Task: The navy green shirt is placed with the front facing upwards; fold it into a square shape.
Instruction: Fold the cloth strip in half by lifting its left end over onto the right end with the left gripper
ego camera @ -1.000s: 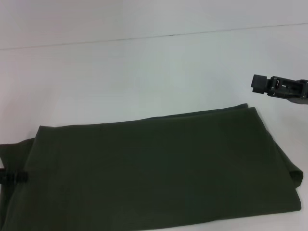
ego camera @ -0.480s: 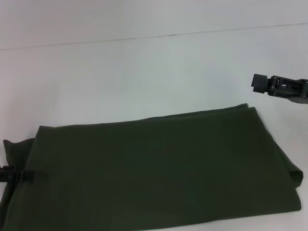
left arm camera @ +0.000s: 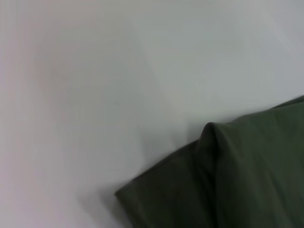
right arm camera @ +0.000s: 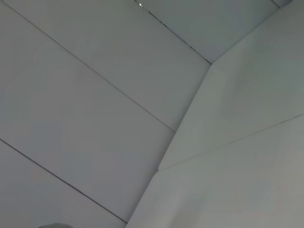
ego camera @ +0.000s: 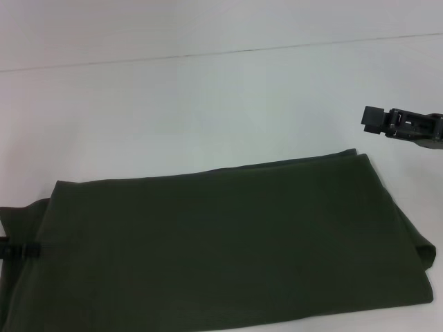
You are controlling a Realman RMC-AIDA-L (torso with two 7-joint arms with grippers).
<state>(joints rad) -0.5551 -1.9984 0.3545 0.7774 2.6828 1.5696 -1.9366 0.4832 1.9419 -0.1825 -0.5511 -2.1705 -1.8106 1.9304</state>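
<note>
The navy green shirt (ego camera: 228,242) lies folded into a wide band across the near half of the white table (ego camera: 208,104), with its plain dark side up and no lettering showing. A rounded fold runs along its right end. Only a small black part of my left gripper (ego camera: 24,251) shows, at the shirt's far left edge, low on the cloth. The left wrist view shows a corner of the shirt (left arm camera: 247,175) with a small raised ridge in the fabric. My right gripper (ego camera: 372,119) hangs in the air off the shirt's far right corner, apart from the cloth.
Bare white tabletop stretches behind the shirt to a seam line (ego camera: 221,52) near the back. In the right wrist view there are only white panels (right arm camera: 95,118) with thin joints, and no shirt.
Half a second ago my left gripper sat slightly farther right with the shirt's left edge lifted a little. It has since drawn back left and the edge lies lower. The right arm has not moved.
</note>
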